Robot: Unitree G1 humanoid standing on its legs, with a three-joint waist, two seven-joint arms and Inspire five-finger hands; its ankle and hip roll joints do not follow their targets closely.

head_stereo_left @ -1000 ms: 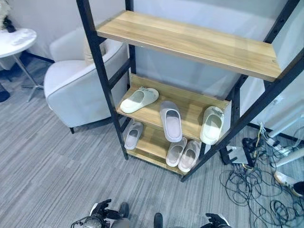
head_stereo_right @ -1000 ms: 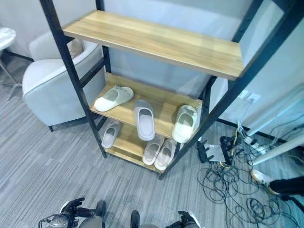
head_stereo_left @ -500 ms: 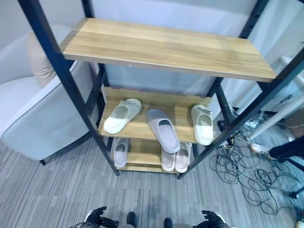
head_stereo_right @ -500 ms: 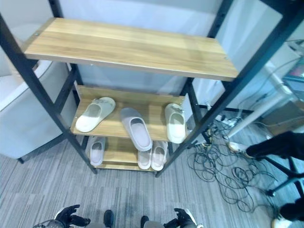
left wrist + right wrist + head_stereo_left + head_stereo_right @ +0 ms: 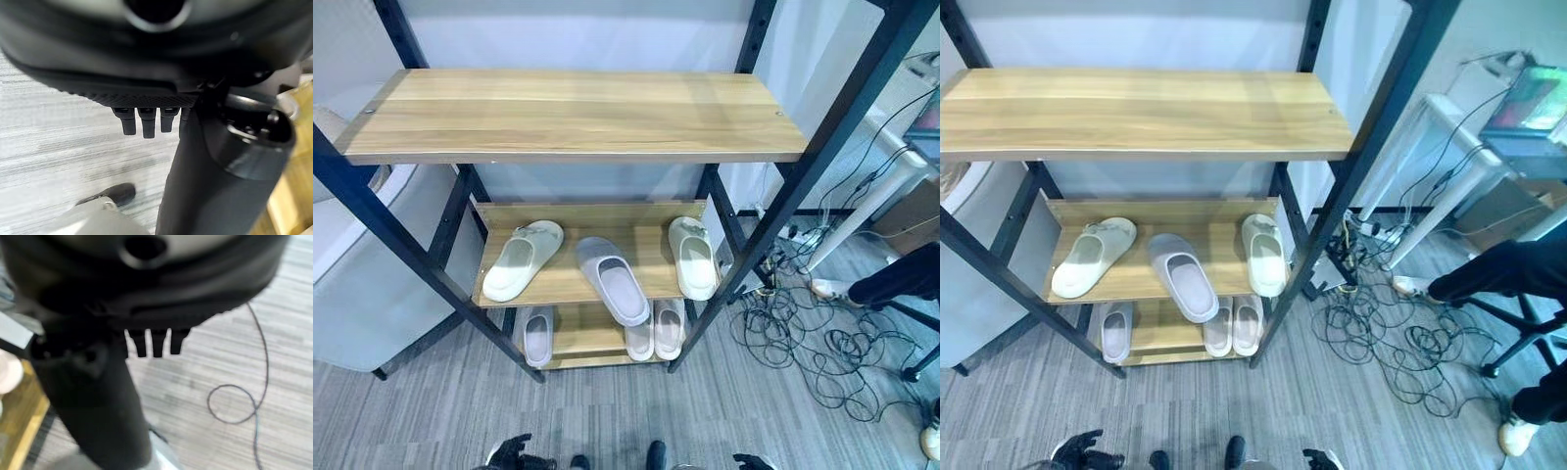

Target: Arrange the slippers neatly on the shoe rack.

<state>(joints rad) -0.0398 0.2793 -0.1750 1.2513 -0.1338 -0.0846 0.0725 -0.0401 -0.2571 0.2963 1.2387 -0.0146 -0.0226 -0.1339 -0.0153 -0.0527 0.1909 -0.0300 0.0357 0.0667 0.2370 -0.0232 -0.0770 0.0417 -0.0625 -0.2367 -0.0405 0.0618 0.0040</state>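
At the left edge of the head view a grey armchair (image 5: 357, 313) stands beside the shoe rack (image 5: 578, 113). On the middle shelf (image 5: 570, 286), from left: a cream slipper (image 5: 522, 259) lying askew, a grey slipper (image 5: 612, 280) angled so its heel hangs over the front edge, and a cream slipper (image 5: 692, 258) lying straight. Below, on the bottom shelf (image 5: 576, 341), a single pale slipper (image 5: 537, 336) sits left and a pale pair (image 5: 654, 329) right of centre. Low in the frame, the left hand (image 5: 512, 454) and right hand (image 5: 754, 460) hang down, fingers relaxed and holding nothing. Judging by this, arranging has not begun; the next move calls for reaching in to the middle shelf, probably to straighten the overhanging grey slipper. At the right, tangled cables (image 5: 822, 338) and a person's leg (image 5: 901, 279).
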